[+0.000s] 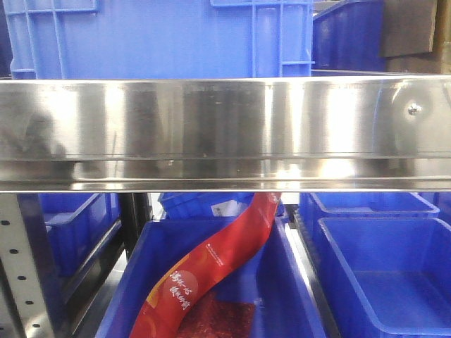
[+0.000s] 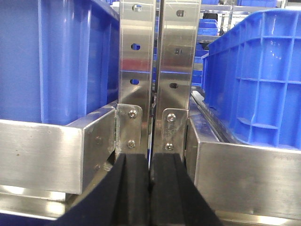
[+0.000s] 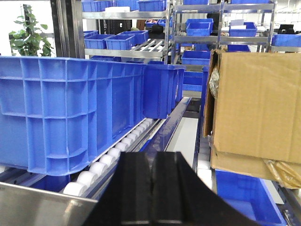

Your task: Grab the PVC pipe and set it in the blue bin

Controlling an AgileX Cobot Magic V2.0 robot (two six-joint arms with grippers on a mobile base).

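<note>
Steel rail (image 1: 225, 134) fills front view; wrist views show both jaws clenched, empty.

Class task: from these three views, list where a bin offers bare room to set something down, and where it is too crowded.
Free: the floor of the blue bin at lower right in the front view, bordered by its own walls. Crowded: the middle bin beside it, taken up by a red packet. Tight: the slit between the two steel uprights ahead of the left gripper. Right gripper is shut.

We see a glossy brushed-steel shelf rail (image 1: 225, 134), smooth blue plastic bins (image 3: 70, 113), and a matt brown cardboard box (image 3: 256, 106).
</note>
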